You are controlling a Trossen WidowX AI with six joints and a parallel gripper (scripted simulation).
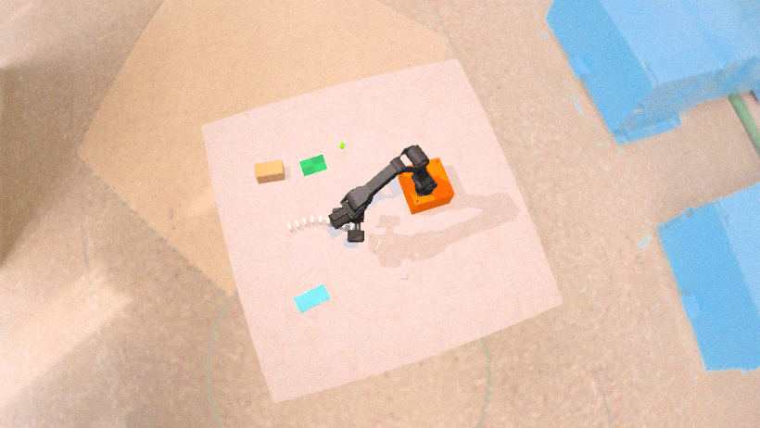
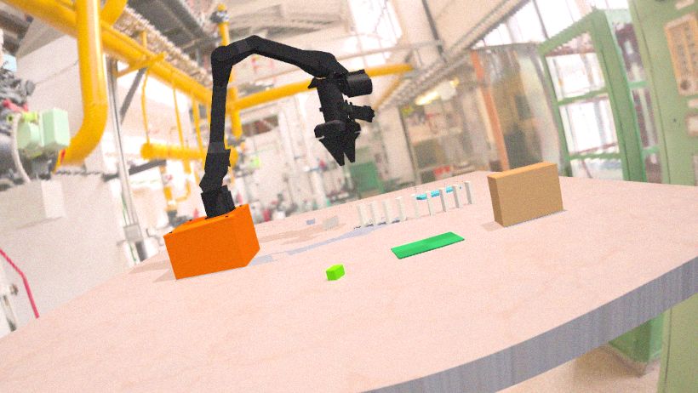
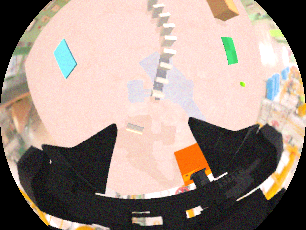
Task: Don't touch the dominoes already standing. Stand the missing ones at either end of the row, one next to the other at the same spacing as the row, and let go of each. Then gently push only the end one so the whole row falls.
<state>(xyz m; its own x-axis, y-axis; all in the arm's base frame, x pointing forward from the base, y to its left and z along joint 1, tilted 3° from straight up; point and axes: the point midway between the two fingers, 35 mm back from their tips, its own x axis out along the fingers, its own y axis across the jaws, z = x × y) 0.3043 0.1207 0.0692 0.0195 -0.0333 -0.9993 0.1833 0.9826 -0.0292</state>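
Domino row: a curved line of standing dominoes (image 1: pixel 312 219) (image 2: pixel 429 202) (image 3: pixel 169 51) is seen in all three views; nine upright pieces are shown in the exterior view, while part of the line is covered by the arm in the top view.
Loose domino: a pale domino (image 1: pixel 377 245) (image 2: pixel 330 223) (image 3: pixel 135 128) is seen apart from the row, at four o'clock from its arm-side end in the top view; it is shown lying on a long edge in the exterior view.
Fingers: the gripper (image 1: pixel 357 227) (image 2: pixel 346 162) (image 3: pixel 153 122) is spread almost to its widest, with nothing held; the broad gap is revealed by the wrist view, but foreshortened in the exterior view, where the fingertips are seen above the table.
Green plate: placed at twelve o'clock from the row in the top view (image 1: pixel 312 165) (image 2: pixel 427 245) (image 3: pixel 229 50).
Tan block: set at ten to eleven o'clock (image 1: pixel 269 170) (image 2: pixel 527 195) (image 3: pixel 223 9); its height is best shown from the exterior.
Lime block: found at one o'clock (image 1: pixel 341 144) (image 2: pixel 335 272) (image 3: pixel 242 84).
Cyan plate: laid at six o'clock (image 1: pixel 311 297) (image 2: pixel 434 194) (image 3: pixel 65 59), partly hidden by dominoes in the exterior view.
Orange base: placed between two and three o'clock (image 1: pixel 445 198) (image 2: pixel 214 253) (image 3: pixel 187 155).
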